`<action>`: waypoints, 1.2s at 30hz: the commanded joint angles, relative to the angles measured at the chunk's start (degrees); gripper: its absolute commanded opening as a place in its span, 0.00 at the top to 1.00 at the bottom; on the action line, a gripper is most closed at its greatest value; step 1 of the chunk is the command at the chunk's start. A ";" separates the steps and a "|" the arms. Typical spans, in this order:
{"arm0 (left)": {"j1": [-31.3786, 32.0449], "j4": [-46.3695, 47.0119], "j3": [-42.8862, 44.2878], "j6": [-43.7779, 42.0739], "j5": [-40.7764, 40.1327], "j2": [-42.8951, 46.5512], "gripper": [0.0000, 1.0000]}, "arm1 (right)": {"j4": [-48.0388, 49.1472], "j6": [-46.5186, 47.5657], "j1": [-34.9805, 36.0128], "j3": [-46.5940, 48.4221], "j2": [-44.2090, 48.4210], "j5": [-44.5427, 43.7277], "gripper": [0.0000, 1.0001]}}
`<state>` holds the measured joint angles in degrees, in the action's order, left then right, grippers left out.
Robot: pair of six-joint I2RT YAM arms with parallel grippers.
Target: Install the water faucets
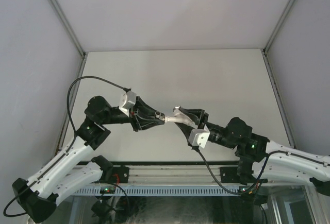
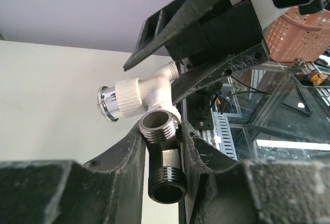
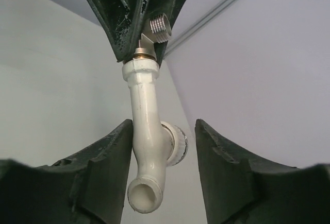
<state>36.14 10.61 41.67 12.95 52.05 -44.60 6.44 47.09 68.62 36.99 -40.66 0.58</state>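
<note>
My left gripper [image 1: 161, 117] is shut on the short dark-grey metal fitting [image 2: 164, 157], held between both fingers above the table. The white bent tap [image 3: 149, 147] is joined end-on to that fitting at a brass-coloured collar [image 3: 144, 54]. Its silvery end [image 2: 107, 103] points sideways. The tap also shows in the top view [image 1: 176, 114]. My right gripper [image 3: 162, 126] is open around the tap: the tap rests against one finger, with a clear gap to the other. In the left wrist view the right gripper [image 2: 206, 33] sits just above the tap.
Both arms meet in mid-air over the white table [image 1: 206, 80], near its front middle. Metal frame posts and grey walls bound the table. A black rail [image 1: 170, 175] runs along the near edge. An orange basket [image 2: 304, 33] stands off the table.
</note>
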 commanded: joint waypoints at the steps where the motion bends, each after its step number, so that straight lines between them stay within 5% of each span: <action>1: 0.31 5.39 1.41 0.39 2.11 2.14 1.00 | 0.71 -1.42 -0.42 0.71 -0.09 0.96 0.45; 10: 0.45 6.62 1.28 1.89 1.57 2.92 1.00 | 4.06 2.91 0.44 0.67 -4.33 -3.47 0.41; 23: 0.42 5.89 1.12 0.28 1.70 2.60 1.00 | 3.34 -2.30 -0.33 0.69 -2.08 0.94 0.80; 36: 0.42 -3.34 1.99 -12.01 1.37 4.64 1.00 | -6.43 -20.92 -6.95 6.50 -2.05 17.37 0.99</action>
<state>36.88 7.44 41.67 10.76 52.69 -41.78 2.17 38.52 63.13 39.53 -43.86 9.54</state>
